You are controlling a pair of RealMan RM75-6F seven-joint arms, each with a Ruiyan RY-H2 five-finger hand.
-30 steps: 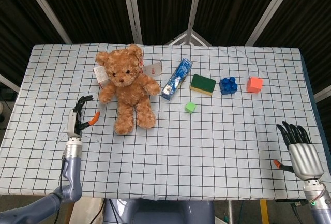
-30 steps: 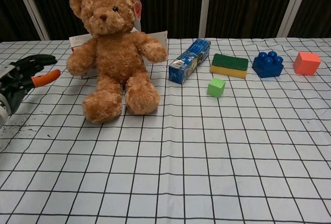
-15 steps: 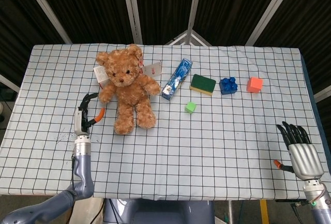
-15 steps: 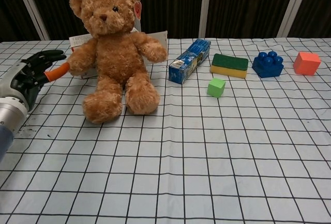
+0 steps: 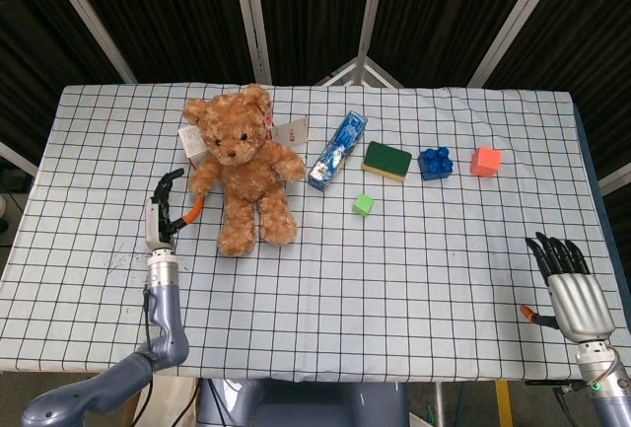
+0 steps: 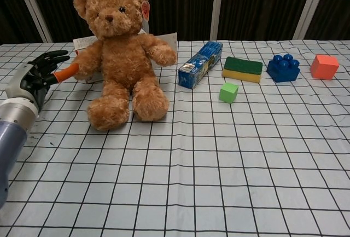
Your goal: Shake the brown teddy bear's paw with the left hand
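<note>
The brown teddy bear (image 5: 241, 165) (image 6: 121, 51) sits upright on the checked tablecloth, back left, its arms spread. My left hand (image 5: 162, 213) (image 6: 39, 78) hovers just to the left of the bear's near paw (image 5: 200, 182) (image 6: 82, 66). Its dark fingers are spread and its orange thumb tip points at the paw, close to touching it, with nothing held. My right hand (image 5: 569, 287) rests at the table's front right corner, fingers extended and empty, far from the bear; the chest view does not show it.
Paper tags (image 5: 292, 131) lie behind the bear. To its right stand a blue packet (image 5: 337, 150), a green-and-yellow sponge (image 5: 386, 161), a small green cube (image 5: 363, 205), a blue brick (image 5: 435, 163) and an orange cube (image 5: 484, 161).
My left hand has moved right and forward towards the bear's paw, its thumb now almost at the paw. The right hand and the bear have stayed still.
</note>
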